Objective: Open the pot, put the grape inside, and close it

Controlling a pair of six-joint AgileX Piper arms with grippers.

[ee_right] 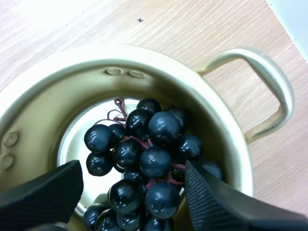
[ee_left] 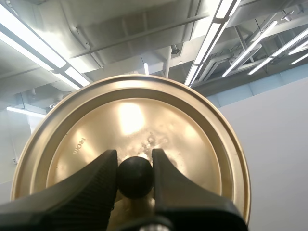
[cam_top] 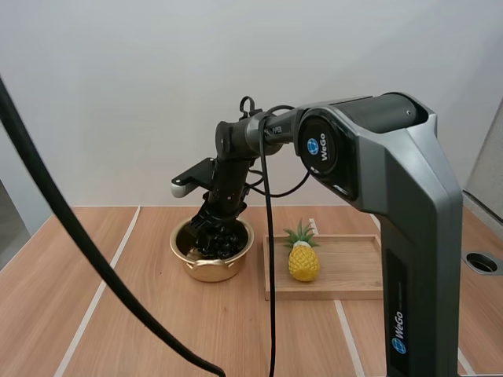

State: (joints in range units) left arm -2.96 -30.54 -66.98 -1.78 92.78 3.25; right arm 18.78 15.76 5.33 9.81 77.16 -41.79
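The grapes (ee_right: 144, 159) are seen inside the pot (ee_right: 43, 96), a dark bunch on a reddish stem lying against the pale floor and one wall. The pot is set on the table (cam_top: 157, 330), just beside the tray (cam_top: 354, 275), and no lid is on it.

The right gripper (ee_right: 132, 166) is lowered into the pot's mouth. Its fingers are held wide apart on either side of the bunch, and a gap is visible between one finger and the nearest grapes, so the bunch is judged to be released, not pinched.

The lid (ee_left: 130, 120) is held away from the pot by the left gripper (ee_left: 134, 161), whose fingers are closed on the black knob (ee_left: 135, 177), one at each side of it.

Two steps are judged done: the pot is opened and the grapes are placed inside. Three things are left: the right gripper is to be drawn up out of the pot, the lid is to be brought over the rim, and it is to be set down so that the pot is closed.

A pineapple (cam_top: 303, 259) is stood on the tray, apart from the pot, and it is not called for by the task.

As for writing, "WeGo" is printed twice on the right arm (cam_top: 409, 236), beside a round blue badge near the joint and again lower on the grey casing. A small stamped mark is seen on the lid, but it cannot be read.
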